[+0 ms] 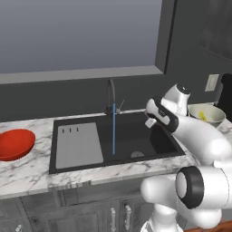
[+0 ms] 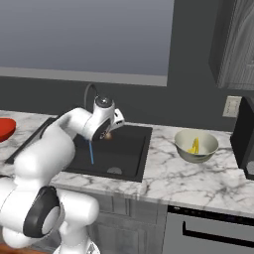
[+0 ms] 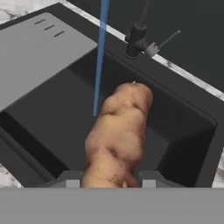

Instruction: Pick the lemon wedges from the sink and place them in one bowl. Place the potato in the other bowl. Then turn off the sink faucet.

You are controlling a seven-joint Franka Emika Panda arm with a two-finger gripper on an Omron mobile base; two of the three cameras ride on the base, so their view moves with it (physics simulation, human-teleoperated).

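A marble counter ran under a wide grey window, with the black sink set into it and a thin stream of water falling from the dark faucet at its far edge. The gripper hung above the right part of the basin, its jaws clamped on the potato, which stuck out lengthwise past the fingertips, clear of the sink floor. It was held high, I judged, so it could be carried over the rim. The red bowl, where it belonged, sat on the counter far to the left of the sink. The grey-beige bowl stood to the right, yellow lemon wedges already inside. The faucet lever was untouched.
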